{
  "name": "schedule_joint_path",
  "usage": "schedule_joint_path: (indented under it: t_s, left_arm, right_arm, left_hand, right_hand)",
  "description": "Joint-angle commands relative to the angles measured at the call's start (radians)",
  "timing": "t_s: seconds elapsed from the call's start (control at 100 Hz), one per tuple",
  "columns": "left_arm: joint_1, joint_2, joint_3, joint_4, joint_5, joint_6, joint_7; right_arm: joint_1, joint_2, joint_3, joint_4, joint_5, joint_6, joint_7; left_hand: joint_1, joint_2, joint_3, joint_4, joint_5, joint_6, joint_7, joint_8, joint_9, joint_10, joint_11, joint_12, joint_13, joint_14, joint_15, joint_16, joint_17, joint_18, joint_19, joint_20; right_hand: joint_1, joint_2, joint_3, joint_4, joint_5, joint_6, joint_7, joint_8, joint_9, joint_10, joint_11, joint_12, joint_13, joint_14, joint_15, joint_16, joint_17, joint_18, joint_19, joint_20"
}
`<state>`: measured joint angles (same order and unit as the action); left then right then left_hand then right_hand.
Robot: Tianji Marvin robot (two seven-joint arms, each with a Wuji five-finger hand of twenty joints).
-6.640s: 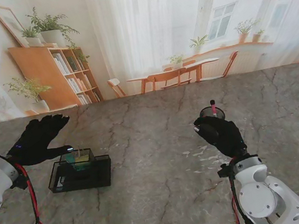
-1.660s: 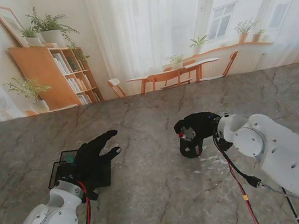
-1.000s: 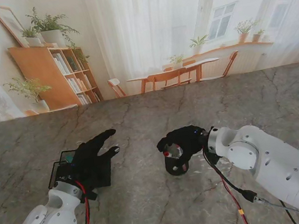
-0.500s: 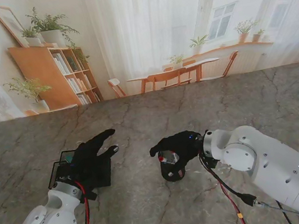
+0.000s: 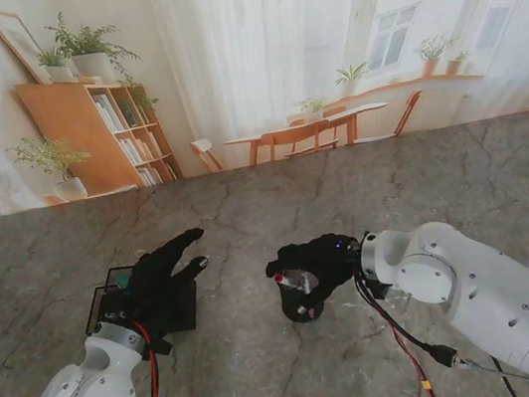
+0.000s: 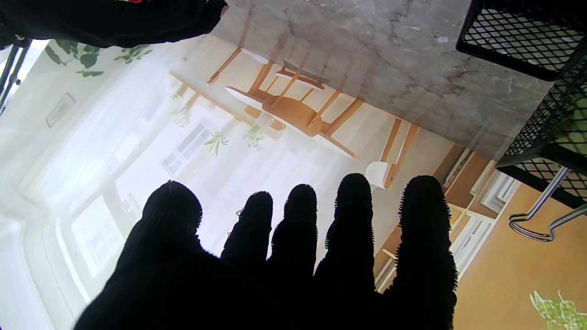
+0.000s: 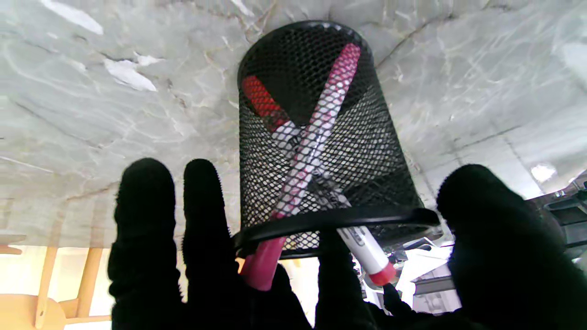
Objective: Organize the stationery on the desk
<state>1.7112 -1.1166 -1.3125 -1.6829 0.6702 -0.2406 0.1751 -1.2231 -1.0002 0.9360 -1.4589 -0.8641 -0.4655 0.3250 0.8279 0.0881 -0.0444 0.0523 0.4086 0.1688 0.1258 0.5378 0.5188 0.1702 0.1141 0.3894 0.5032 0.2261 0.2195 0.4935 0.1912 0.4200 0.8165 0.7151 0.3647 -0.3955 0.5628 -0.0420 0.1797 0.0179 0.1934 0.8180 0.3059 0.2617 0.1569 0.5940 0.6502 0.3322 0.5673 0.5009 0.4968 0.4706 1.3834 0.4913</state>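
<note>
The right robot hand [image 5: 316, 259] gripped the mesh cup [image 5: 301, 298] near the middle of the surface [image 5: 363, 183], fingers [image 7: 202, 215] hooked over the rim and thumb on the near side of it. In the right wrist view the cup's base looked set on the marble, or very near it — contact could not be confirmed. Two markers crossed inside: a pink marker [image 7: 316, 133] and a red marker [image 7: 367, 256], both tips poking past the rim toward the palm.

The left robot hand [image 5: 162, 280] hovered open, holding nothing, over the tray [image 5: 110, 305] on the left, which was well apart from the cup.

The main risk seemed to be tipping. The grip sat high on a tall, light cup, so a sideways drag or a release with the base not flat would probably topple it and spill the markers. The marker tips lay close to the fingers; a finger sliding inward could lever one out. The fingers might also catch on the rim and pull the cup over when they opened. If the cup were meant to go beside the tray, the left robot hand stood in that path — a collision looked possible.
</note>
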Motion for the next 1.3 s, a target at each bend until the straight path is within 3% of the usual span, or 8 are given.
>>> schedule_joint_path:
  t_s: [0.0, 0.44, 1.02, 1.29]
  left_arm:
    - [0.005, -0.005, 0.002, 0.003, -0.005, -0.001, 0.003]
    - [0.004, -0.005, 0.002, 0.005, -0.008, -0.001, 0.003]
    - [0.007, -0.007, 0.0, 0.004, -0.01, -0.002, 0.009]
    - [0.006, -0.005, 0.0, 0.005, -0.004, -0.007, 0.008]
  right_arm:
    - [-0.013, 0.005, 0.004, -0.001, 0.0, -0.001, 0.024]
    - [-0.024, 0.001, 0.038, -0.03, 0.016, -0.025, 0.012]
    - [-0.071, 0.015, 0.127, -0.172, 0.027, -0.036, 0.122]
    - [-0.125, 0.005, 0.225, -0.257, -0.018, -0.035, 0.08]
  left_hand:
    - [0.024, 0.062, 0.0, -0.094, 0.022, -0.018, 0.009, 0.007, 0.015, -0.007, -0.007, 0.004, 0.019, -0.014, 0.01, 0.003, -0.007, -0.021, 0.026, 0.035]
    - [0.037, 0.064, 0.0, -0.093, 0.025, -0.018, 0.011, 0.008, 0.016, -0.007, -0.007, 0.005, 0.022, -0.015, 0.011, 0.003, -0.001, -0.015, 0.031, 0.035]
    - [0.038, 0.064, -0.001, -0.094, 0.026, -0.018, 0.011, 0.008, 0.016, -0.009, -0.007, 0.005, 0.024, -0.017, 0.011, 0.003, 0.002, -0.013, 0.034, 0.033]
    - [0.029, 0.059, -0.003, -0.094, 0.024, -0.019, 0.01, 0.008, 0.014, -0.007, -0.007, 0.005, 0.022, -0.014, 0.011, 0.004, -0.003, -0.014, 0.031, 0.031]
  right_hand:
    - [-0.04, 0.03, -0.002, -0.009, -0.019, 0.007, -0.023, -0.026, 0.013, 0.015, -0.04, -0.022, -0.027, 0.034, -0.049, -0.023, -0.03, 0.065, -0.021, 0.02]
    - [-0.102, 0.07, -0.011, -0.015, 0.028, -0.016, -0.031, -0.056, 0.026, 0.004, -0.053, -0.053, -0.08, 0.064, -0.226, -0.073, -0.102, 0.119, -0.081, 0.022]
    - [-0.12, 0.078, -0.006, -0.017, 0.043, -0.031, -0.059, -0.097, 0.026, -0.01, -0.063, -0.081, -0.033, 0.073, -0.238, -0.07, -0.079, 0.122, -0.088, 0.018]
    - [-0.111, 0.096, -0.008, -0.015, 0.052, -0.025, -0.059, -0.105, 0.037, -0.016, -0.057, -0.085, -0.039, 0.06, -0.247, -0.069, -0.107, 0.125, -0.112, 0.004]
